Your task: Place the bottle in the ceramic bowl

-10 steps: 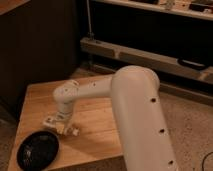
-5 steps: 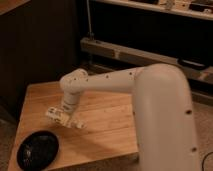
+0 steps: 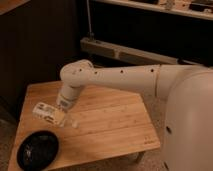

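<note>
The hand (image 3: 56, 114) hangs above the left part of the wooden desk (image 3: 115, 120), at the end of the white arm (image 3: 120, 77) that reaches in from the right, and it is closed around the bottle (image 3: 46, 112), which lies tilted in the grip, clear of the wood. The ceramic bowl (image 3: 38, 149) sits on the desk's front left corner, just below and to the left of the bottle, apart from it
</note>
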Controlling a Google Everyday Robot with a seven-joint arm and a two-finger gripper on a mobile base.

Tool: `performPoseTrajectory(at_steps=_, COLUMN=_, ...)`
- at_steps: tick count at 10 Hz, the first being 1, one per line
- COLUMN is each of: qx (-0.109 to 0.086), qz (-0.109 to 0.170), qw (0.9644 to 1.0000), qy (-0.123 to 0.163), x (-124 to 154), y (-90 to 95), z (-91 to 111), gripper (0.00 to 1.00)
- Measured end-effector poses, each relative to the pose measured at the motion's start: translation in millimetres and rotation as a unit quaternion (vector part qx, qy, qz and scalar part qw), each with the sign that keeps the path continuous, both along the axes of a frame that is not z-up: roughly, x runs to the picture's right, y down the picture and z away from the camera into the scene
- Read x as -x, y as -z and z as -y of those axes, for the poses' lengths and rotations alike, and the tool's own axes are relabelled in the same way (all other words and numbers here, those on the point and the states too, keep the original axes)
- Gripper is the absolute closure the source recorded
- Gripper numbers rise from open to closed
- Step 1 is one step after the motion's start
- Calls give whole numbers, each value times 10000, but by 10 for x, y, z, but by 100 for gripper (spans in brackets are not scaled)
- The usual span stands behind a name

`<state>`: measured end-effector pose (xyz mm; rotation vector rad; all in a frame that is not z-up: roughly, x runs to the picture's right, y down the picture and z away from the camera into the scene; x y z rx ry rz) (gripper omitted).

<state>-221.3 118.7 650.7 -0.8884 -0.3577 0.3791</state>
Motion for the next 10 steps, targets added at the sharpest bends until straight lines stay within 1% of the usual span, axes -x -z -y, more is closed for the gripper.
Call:
performPoseTrajectory(at_steps=1, qx=49, qz=317, qw=9994, qy=141, x=195, y=148, z=-156, gripper=100)
performPoseTrajectory(at_steps=3, qx=177, qz=784, qw=9957, qy=456, x=486, y=327, z=-414, gripper=100)
performPoseTrajectory(at_steps=4, qx=335, qz=1103, qw=9907, qy=718, x=658, y=376, z=-599, gripper=100)
performPoseTrajectory(at_steps=5, qx=485, qz=1330, qw=9860, qy=879, x=734, y=363, z=-736, gripper=98)
performPoseTrajectory(at_steps=6, qx=716, qz=1606, qw=9787, qy=1061, x=772, y=286, z=-874, gripper=91)
performPoseTrajectory(at_steps=7, qx=943, qz=1873, qw=9694, qy=1279, x=811, y=190, z=-999, gripper=80)
performPoseTrajectory(at_steps=8, qx=1073, qz=1976, qw=9647, qy=1370, x=808, y=80, z=-1060, gripper=69)
performPoseTrajectory(at_steps=9, qx=1191, qz=2008, qw=9619, qy=1424, x=778, y=9, z=-1091, gripper=61)
performPoseTrajectory(at_steps=10, qx=1266, qz=2030, qw=9601, qy=1446, x=765, y=-45, z=-1105, gripper=51)
